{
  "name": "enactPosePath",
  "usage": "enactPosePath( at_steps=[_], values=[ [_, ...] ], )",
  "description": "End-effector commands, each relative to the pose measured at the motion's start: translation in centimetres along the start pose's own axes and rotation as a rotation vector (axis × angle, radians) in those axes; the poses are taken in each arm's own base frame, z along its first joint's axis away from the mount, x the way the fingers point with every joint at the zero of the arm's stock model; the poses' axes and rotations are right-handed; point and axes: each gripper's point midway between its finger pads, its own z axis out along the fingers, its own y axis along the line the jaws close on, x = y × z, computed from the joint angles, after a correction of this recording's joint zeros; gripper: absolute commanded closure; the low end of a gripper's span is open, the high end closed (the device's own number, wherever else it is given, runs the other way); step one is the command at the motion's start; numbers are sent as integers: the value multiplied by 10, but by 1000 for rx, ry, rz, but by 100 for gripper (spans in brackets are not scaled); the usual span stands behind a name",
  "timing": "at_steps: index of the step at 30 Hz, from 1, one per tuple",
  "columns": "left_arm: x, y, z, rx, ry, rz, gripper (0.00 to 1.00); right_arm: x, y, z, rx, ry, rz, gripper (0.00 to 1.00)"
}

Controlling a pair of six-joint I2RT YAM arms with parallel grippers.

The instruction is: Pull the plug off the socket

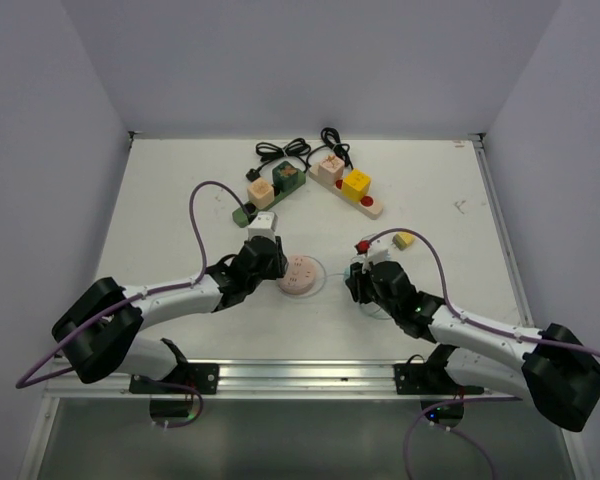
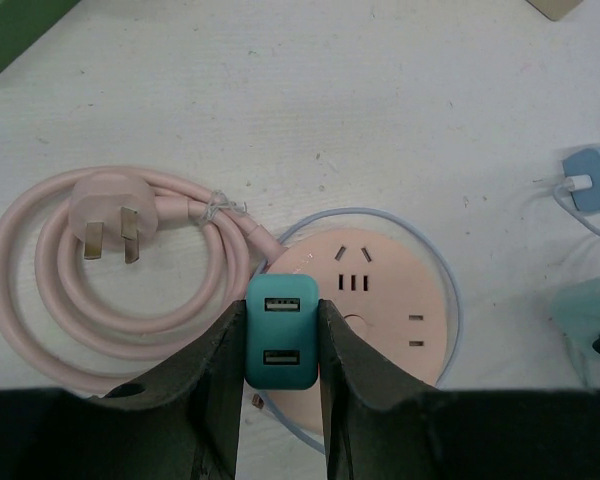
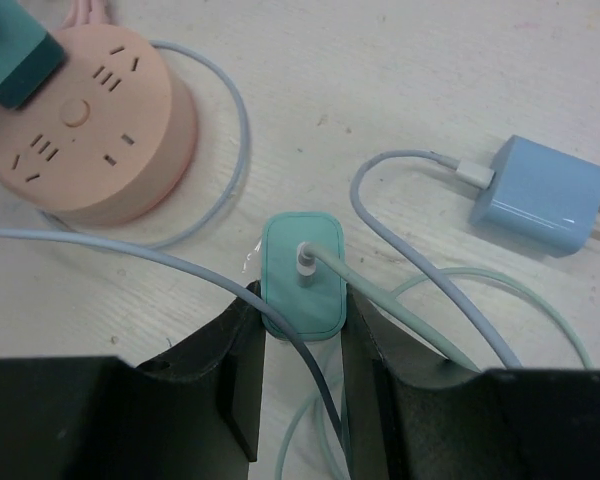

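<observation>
Two chargers were each in a gripper's hold at this moment. The left gripper had its jaws clamped on the flat sides of the teal USB charger, which sat at the near edge of the round pink socket, close to where the coiled pink cord joined the socket. Whether the pins were fully seated or partly out could not be told from any view. The right gripper was closed against the sides of a mint-green charger lying on the table, well apart from the socket and with its own cable trailing off.

The step in hand appeared to be drawing the teal charger out. Done well, the pull would run straight along the pins, square off the socket's face, with no twist or rock that might bind them. The socket looked loose and light, so it could lift or slide with the charger; a short, firm tug seemed safer than a slow drag. The pale blue cable looped round the socket might also snag. The grip already sat centred on the charger's sides and needed no change.
</observation>
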Motion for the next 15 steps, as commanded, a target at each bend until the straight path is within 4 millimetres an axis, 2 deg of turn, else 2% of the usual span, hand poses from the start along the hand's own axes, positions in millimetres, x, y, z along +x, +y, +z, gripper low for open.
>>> enactPosePath(
  at_steps=[1,3,4,7,15],
  values=[
    [-1,11,-1,-52,5,9,100,-14,-11,6,68,-7,94,73],
    [-1,10,-2,-36,4,18,100,-18,-10,9,67,2,98,68],
    [-2,8,-2,-28,3,20,100,-19,-8,9,60,11,96,59],
    [-4,8,-3,-28,3,30,100,-28,3,6,3,14,85,41],
    [-4,9,-1,-37,4,39,100,-37,14,-17,-69,32,94,31]
  ],
)
